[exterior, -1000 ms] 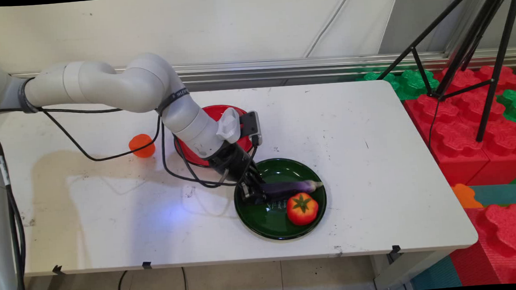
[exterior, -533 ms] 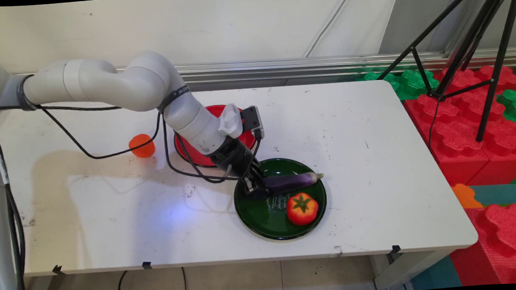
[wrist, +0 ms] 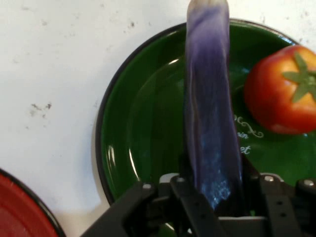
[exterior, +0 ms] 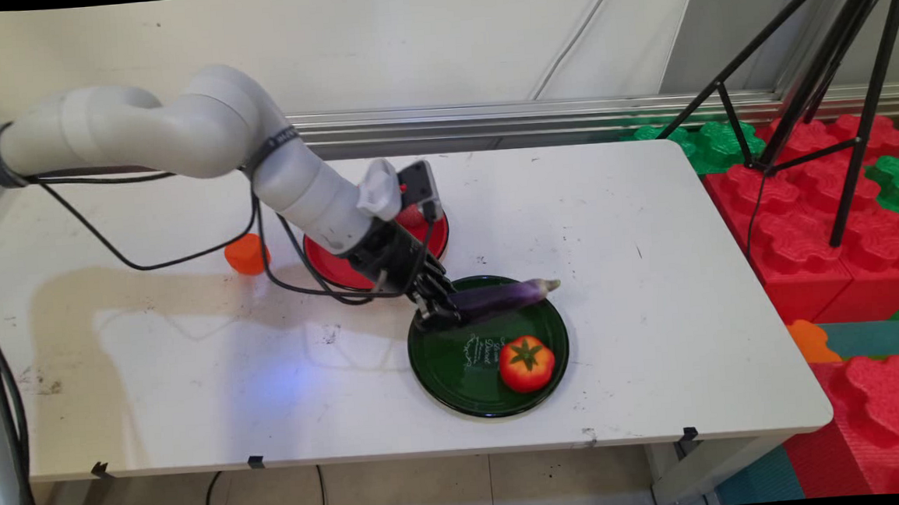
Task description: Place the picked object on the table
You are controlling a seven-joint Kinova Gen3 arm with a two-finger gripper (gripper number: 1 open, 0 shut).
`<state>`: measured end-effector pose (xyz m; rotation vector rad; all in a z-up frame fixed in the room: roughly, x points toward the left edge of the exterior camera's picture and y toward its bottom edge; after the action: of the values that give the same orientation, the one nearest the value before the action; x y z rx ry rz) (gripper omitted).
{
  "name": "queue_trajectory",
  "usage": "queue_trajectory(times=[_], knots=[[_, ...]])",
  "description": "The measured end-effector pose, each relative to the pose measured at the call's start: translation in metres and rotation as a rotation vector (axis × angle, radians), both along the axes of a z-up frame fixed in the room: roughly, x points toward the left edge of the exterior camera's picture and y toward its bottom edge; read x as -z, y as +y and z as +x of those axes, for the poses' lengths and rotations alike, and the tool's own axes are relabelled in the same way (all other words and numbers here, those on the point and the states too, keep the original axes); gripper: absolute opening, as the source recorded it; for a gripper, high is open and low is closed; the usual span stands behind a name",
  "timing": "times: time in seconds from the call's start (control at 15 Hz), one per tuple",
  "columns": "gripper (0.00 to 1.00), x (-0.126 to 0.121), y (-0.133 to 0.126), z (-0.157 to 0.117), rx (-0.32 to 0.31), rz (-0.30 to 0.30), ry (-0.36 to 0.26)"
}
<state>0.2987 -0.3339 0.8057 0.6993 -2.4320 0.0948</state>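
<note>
Over the white surface (exterior: pixel 654 287) our fingers (wrist: pixel 197 207) clench the eggplant (exterior: pixel 499 298) above the green plate (exterior: pixel 457 377) — lifting step, we judge — keep grip firm.

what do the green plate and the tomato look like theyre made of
Green plate: probably enamelled metal or glazed ceramic; it is glossy, with bright highlights, a thin dark rim and printed white lettering. Tomato: likely moulded plastic or rubber; its skin is evenly shiny and its green stem looks moulded on.
</note>
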Motion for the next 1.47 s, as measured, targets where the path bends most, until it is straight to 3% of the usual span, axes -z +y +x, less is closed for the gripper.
queue_trajectory(times=[0.47,0.87,1.27,1.47], knots=[[0.00,-0.035,0.025,0.027,0.032,-0.038,0.008],[0.00,-0.065,0.058,0.067,0.077,-0.061,-0.014],[0.00,-0.083,0.081,0.109,0.102,-0.065,-0.054],[0.00,-0.087,0.091,0.136,0.145,-0.069,-0.103]])
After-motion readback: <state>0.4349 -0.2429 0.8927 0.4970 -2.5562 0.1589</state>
